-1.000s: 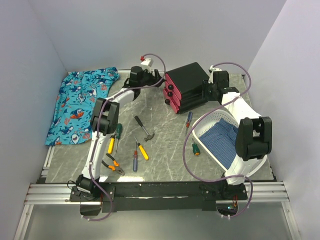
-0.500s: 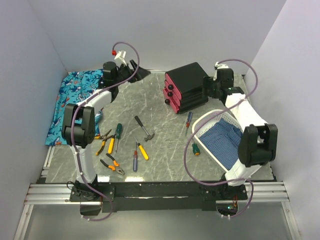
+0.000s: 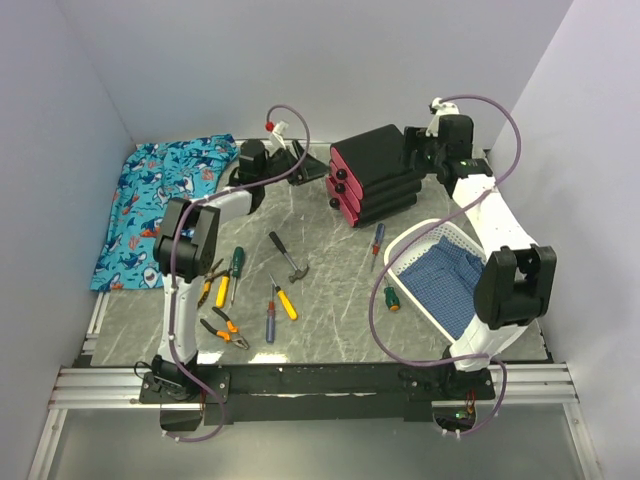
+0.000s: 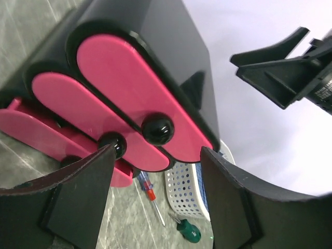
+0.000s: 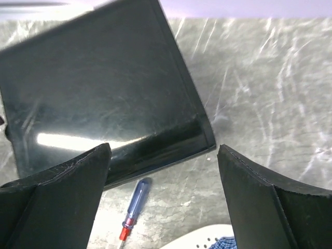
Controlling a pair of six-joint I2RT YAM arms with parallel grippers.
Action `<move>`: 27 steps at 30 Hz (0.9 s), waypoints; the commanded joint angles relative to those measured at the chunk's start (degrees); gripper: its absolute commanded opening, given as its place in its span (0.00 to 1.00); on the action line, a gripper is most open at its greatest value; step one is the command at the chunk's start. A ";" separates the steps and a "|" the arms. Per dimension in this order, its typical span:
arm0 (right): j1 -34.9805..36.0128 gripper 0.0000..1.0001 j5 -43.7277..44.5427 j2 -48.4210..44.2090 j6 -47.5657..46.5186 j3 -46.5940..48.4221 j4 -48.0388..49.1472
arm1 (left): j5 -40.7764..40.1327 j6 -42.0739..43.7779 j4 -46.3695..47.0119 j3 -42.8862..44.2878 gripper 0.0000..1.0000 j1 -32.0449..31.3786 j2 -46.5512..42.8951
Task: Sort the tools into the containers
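Judging progress: no tool is sorted yet. Left pincer (image 4: 155,154) stands part open and empty, with the three pink drawers (image 4: 129,88) just ahead of its fingertips and the top knob (image 4: 157,129) framed between them. Right pincer (image 5: 163,151) is spread wide and empty, over the rear of the black cabinet (image 5: 104,93). Hammer (image 3: 288,257), pliers (image 3: 224,331) and screwdrivers (image 3: 283,298) lie on the table (image 3: 330,310), well clear of the left pincer. Drawer opening appears to be the step in hand, and every tool is left to place.

Probably a robotics lab bench: bare white walls (image 3: 320,60), aluminium rails (image 3: 100,387).
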 commanded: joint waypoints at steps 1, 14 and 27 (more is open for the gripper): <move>0.48 0.91 -2.14 1.46 0.58 1.64 0.27 | 2.30 -2.08 5.38 3.58 0.72 -2.12 1.12; 0.83 0.91 -1.52 1.81 0.49 -2.14 -0.17 | 0.36 -1.38 2.93 10.25 0.68 -4.42 6.04; 2.41 0.91 -1.35 4.09 -0.04 -2.50 0.44 | 1.15 -0.94 2.84 10.70 0.52 -4.41 7.71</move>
